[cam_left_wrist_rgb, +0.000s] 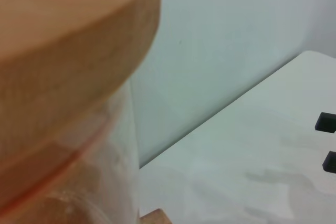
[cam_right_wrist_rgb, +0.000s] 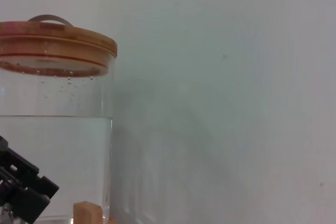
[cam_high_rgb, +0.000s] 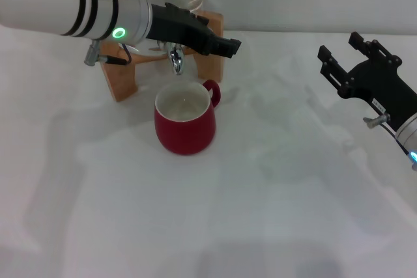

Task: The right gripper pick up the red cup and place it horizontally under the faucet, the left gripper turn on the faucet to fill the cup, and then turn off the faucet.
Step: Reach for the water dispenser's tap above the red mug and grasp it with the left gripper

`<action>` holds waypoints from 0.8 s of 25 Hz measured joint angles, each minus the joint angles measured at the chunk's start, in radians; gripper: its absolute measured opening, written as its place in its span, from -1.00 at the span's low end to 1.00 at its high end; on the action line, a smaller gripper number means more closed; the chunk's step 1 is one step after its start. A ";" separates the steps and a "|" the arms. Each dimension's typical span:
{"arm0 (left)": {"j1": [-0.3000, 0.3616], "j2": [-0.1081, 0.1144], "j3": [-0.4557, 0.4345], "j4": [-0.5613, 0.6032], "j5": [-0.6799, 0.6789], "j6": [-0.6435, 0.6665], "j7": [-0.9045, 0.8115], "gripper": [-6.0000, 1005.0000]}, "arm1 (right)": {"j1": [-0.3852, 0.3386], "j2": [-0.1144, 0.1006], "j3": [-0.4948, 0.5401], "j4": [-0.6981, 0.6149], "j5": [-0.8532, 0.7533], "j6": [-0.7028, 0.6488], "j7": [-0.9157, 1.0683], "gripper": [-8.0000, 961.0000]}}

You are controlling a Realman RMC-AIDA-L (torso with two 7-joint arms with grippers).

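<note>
One of the three steps is judged complete: the red cup (cam_high_rgb: 185,123) is seen standing upright on the white table (cam_high_rgb: 260,226), directly beneath the faucet (cam_high_rgb: 176,60), handle turned toward 1 o'clock. White interior is visible; whether water has collected inside cannot be told from the head view, and no stream is made out at the spout.

The left gripper (cam_high_rgb: 225,46) is held at the faucet, at 12 o'clock from the cup, its black body laid across the front of the wooden stand (cam_high_rgb: 120,79). Its fingers appear pressed close together, though what they bear on is hidden; contact with the lever is not confirmed. The jar's wooden lid (cam_left_wrist_rgb: 73,56) and glass are shown in the left wrist view.

The right gripper (cam_high_rgb: 342,47) is parked well apart at 3 o'clock, fingers spread, nothing held.

Remaining, by judgement: filling to be confirmed, then the faucet shut off.
</note>
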 joint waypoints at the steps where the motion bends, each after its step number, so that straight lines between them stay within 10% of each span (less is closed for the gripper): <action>1: -0.001 0.000 0.000 -0.002 0.000 0.001 0.000 0.68 | 0.000 0.000 0.000 0.000 0.000 -0.002 0.000 0.33; 20: -0.013 -0.006 0.028 -0.013 -0.012 0.002 0.000 0.68 | -0.001 0.000 -0.001 -0.003 0.000 -0.006 0.000 0.33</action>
